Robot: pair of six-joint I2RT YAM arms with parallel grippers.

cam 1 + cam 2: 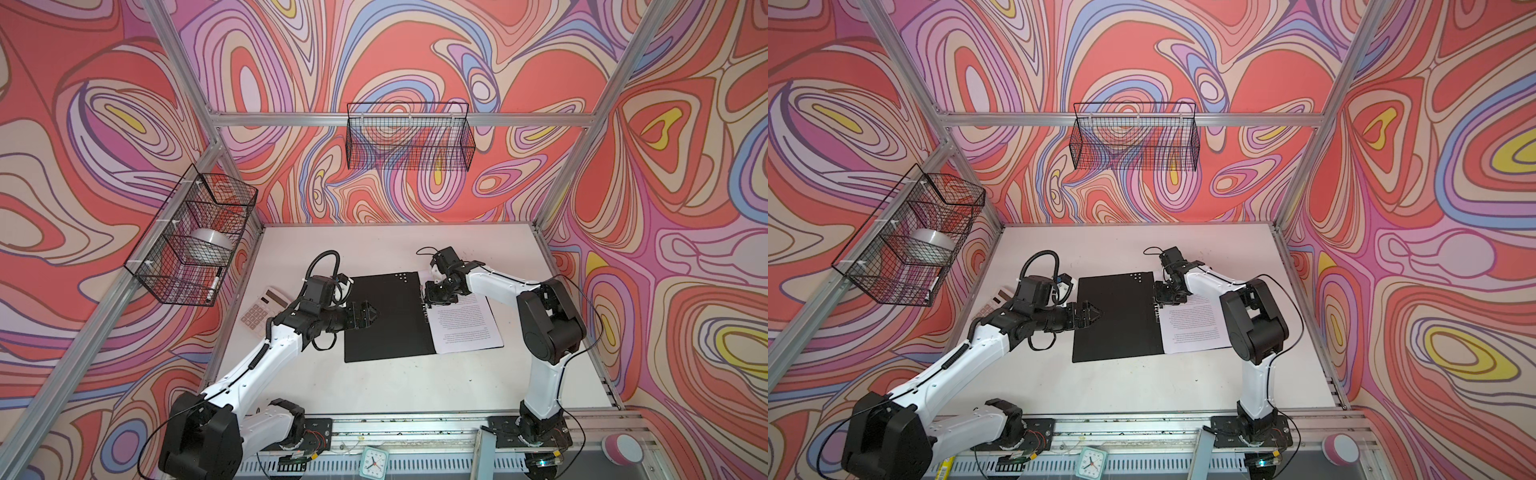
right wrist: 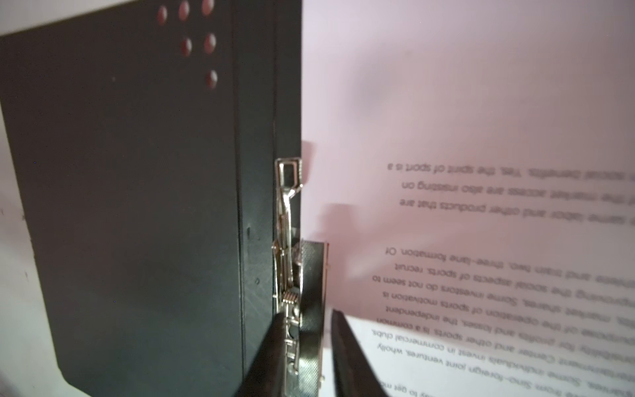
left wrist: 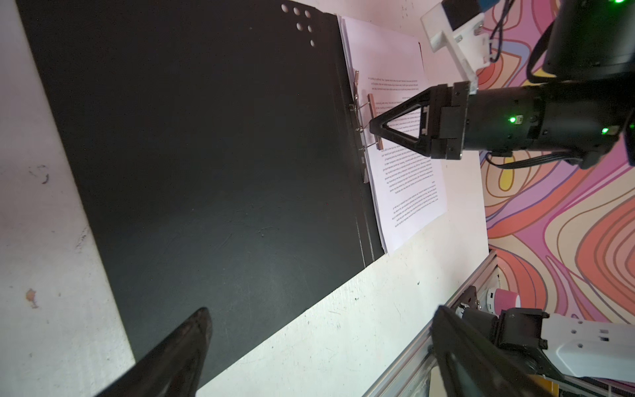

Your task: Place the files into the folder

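White tabletop [image 1: 374, 386] carries the folder [image 1: 386, 332] lying open, black inside up, with the files [image 1: 465, 324] stacked over its right side against the metal spine clip [image 2: 288, 220]. The right gripper [image 2: 307, 318] straddles that clip, jaws slightly parted with a gap showing; the left gripper [image 1: 374, 314] hangs wide open over the left cover

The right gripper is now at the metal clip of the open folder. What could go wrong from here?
1. The right gripper has its jaws loosely around the metal clip, one finger apart from it; the clip might slip out and snap down.
2. The files lie loose on the right half of the folder, so a clip movement could push them askew.
3. The left gripper is open over the folder and grips nothing; the folder may slide.
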